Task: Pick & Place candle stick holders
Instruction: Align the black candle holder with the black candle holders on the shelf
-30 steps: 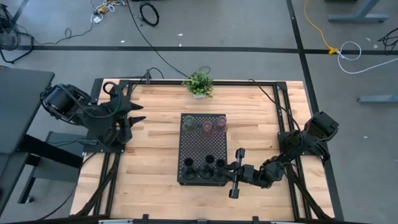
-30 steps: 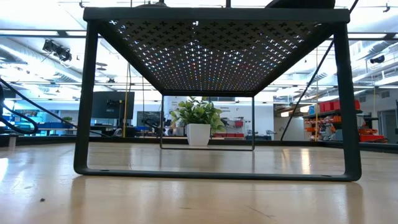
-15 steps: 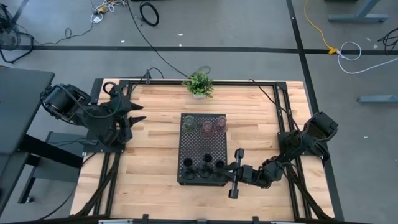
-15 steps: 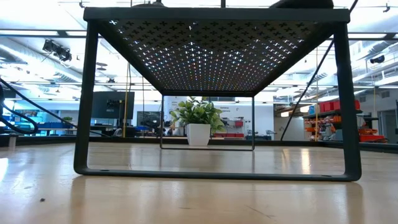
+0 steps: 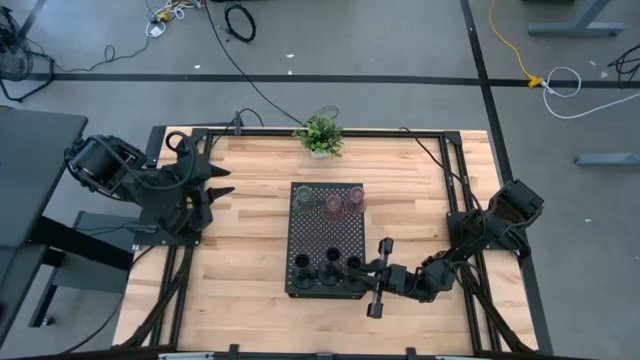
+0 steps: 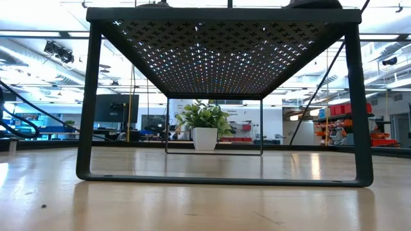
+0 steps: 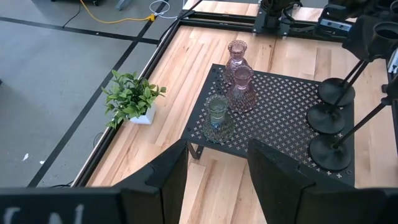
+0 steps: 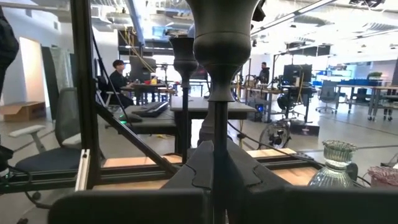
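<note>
A black perforated tray (image 5: 325,235) stands mid-table. Its far row holds three glass candle stick holders: one olive-green (image 7: 217,115) and two pinkish (image 7: 241,90) (image 7: 237,53). Three black holders stand on their round bases in the near row (image 5: 303,268) (image 5: 328,265) (image 5: 352,265). My right gripper (image 5: 372,268) is at the tray's near right corner, shut on the rightmost black holder (image 8: 221,37). My left gripper (image 5: 218,190) hangs open above the table's far left, well away from the tray, its fingers (image 7: 168,180) holding nothing. My right gripper pinches the thin stem (image 8: 215,121) of the rightmost black holder between its two fingers, below the holder's cup. The fingers come about level from the table's right side and lie across the stem. The holder is upright, and its round base (image 7: 336,92) looks set on the tray.
A small green potted plant (image 5: 319,135) stands at the table's far edge, behind the tray. The tray is raised on legs (image 6: 87,109), with free room beneath. Bare wood lies left and right of it. Black frame rails (image 5: 455,180) border the table.
</note>
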Motion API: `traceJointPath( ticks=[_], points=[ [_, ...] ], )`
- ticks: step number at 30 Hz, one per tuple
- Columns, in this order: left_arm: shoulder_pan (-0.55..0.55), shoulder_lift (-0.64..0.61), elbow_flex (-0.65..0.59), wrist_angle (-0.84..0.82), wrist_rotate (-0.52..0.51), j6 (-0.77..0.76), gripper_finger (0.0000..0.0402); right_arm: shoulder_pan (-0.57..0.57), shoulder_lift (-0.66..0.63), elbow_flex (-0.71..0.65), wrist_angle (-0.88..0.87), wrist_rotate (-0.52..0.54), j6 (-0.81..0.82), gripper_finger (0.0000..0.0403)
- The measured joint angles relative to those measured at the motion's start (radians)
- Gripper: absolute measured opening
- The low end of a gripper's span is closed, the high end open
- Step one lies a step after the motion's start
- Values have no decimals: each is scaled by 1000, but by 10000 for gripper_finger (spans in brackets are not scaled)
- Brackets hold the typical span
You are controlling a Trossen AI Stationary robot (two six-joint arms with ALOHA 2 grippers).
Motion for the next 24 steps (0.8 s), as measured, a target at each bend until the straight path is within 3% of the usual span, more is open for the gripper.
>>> traceJointPath(
  ticks=[19,24],
  points=[
    [0,0,0,0,0,0,170,0,-1,1,-27,7,-5,22],
    [0,0,0,0,0,0,170,0,0,0,-36,14,-20,41]
  ],
)
